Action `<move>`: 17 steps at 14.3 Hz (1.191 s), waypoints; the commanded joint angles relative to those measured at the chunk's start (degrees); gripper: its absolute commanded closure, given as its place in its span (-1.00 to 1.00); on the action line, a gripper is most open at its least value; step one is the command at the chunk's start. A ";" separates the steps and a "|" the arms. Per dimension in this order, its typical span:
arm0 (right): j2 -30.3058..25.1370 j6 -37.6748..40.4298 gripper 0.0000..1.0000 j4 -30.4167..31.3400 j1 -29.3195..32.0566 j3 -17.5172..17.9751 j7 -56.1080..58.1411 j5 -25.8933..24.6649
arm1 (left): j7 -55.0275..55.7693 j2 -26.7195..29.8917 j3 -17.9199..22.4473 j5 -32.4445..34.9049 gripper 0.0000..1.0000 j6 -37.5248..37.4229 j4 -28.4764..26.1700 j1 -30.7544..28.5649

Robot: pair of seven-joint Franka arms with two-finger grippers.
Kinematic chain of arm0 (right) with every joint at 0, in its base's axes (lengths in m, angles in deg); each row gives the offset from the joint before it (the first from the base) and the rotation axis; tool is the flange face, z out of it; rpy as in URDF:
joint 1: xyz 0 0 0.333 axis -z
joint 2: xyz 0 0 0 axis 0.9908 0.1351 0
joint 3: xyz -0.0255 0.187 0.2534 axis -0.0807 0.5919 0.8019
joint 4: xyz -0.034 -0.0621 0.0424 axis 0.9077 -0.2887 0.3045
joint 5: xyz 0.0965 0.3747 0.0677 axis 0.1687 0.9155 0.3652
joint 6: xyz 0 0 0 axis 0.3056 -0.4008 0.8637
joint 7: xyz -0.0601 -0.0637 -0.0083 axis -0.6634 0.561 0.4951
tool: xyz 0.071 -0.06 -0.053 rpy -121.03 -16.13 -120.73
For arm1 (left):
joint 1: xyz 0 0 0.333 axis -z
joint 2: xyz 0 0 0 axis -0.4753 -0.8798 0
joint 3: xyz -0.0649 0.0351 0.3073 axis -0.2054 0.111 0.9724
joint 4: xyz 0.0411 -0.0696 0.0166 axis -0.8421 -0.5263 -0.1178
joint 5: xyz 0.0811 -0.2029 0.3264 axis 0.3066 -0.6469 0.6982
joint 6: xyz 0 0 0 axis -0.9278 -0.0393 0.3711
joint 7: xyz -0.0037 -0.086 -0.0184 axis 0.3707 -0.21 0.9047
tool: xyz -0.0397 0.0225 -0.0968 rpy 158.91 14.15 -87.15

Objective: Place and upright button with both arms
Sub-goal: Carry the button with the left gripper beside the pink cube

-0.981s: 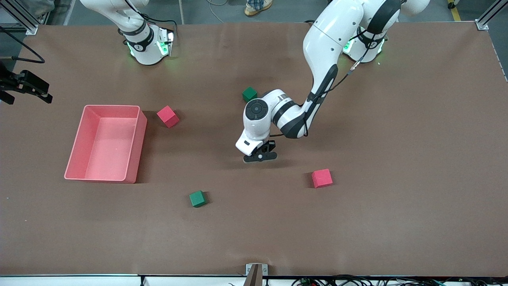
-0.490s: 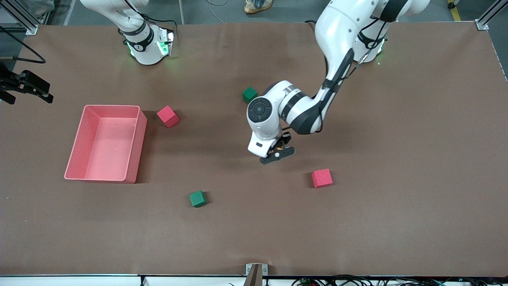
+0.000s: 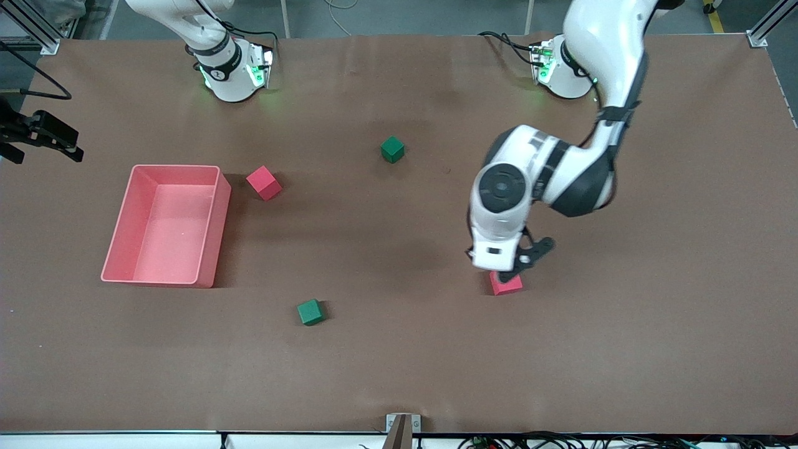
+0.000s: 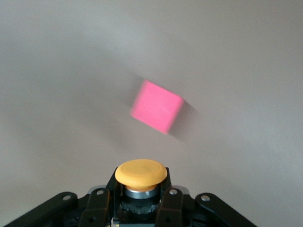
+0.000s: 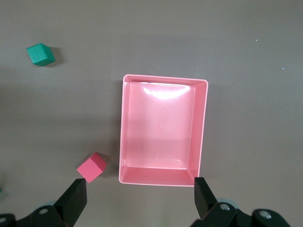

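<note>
Although no brand, label or writing can be read on anything here, the colours tell the things apart well enough. Going across the front view from the right arm's end of the table, the pink tray [image 3: 215, 224] comes first, an open rectangular bin with nothing in it. The right gripper [image 5: 139, 201] hangs high above that tray, its fingers [image 5: 75, 198] spread wide and holding nothing; this arm waits. Just beside the tray, toward the middle of the table, sits a red cube [image 3: 263, 182]. Nearer the front camera lies a green cube [image 3: 310, 312], and a second green cube [image 3: 392, 149] sits farther from the camera, toward the arms' bases.

Next comes the left gripper [image 3: 520, 259], reaching down from its base at the other end of the table. It is up in the air over a second red cube [image 3: 506, 284], which it partly covers in the front view. Its jaws are clamped on the button [image 4: 140, 182]: the left wrist view shows the round orange cap standing clear above the fingertips, while the dark body below it is pinched between the two black fingers [image 4: 173, 208]. The cap faces the wrist camera. The button is thus off the table, carried in the left gripper.
</note>
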State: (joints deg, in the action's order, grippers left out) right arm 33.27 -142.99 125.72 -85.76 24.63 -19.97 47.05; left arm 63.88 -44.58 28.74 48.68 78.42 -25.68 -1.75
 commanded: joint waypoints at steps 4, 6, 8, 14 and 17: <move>-1.07 -0.33 -1.00 1.18 0.80 0.56 0.88 0.98 | 5.50 7.26 -0.45 5.97 0.99 -2.93 -6.66 -10.62; -1.07 -0.41 -1.00 1.10 0.80 0.56 0.88 0.98 | 6.73 7.09 -0.53 12.81 0.99 -2.49 -8.67 -13.69; -1.07 -0.76 -1.00 1.18 0.71 0.56 0.88 0.98 | 7.08 7.17 -0.54 19.67 0.99 -1.61 -11.05 -15.55; -1.07 -0.68 -1.00 1.10 0.71 0.65 0.88 0.98 | 34.78 6.65 -0.71 49.25 0.99 6.47 -24.84 -20.39; -1.07 -0.50 -1.00 1.10 0.80 0.65 0.88 0.98 | 54.66 2.01 -0.54 63.52 0.99 6.39 -27.49 -20.57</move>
State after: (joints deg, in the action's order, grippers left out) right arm 33.27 -143.21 125.77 -85.76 24.80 -19.83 47.06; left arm 108.51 -40.57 28.56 105.15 84.56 -51.62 -22.11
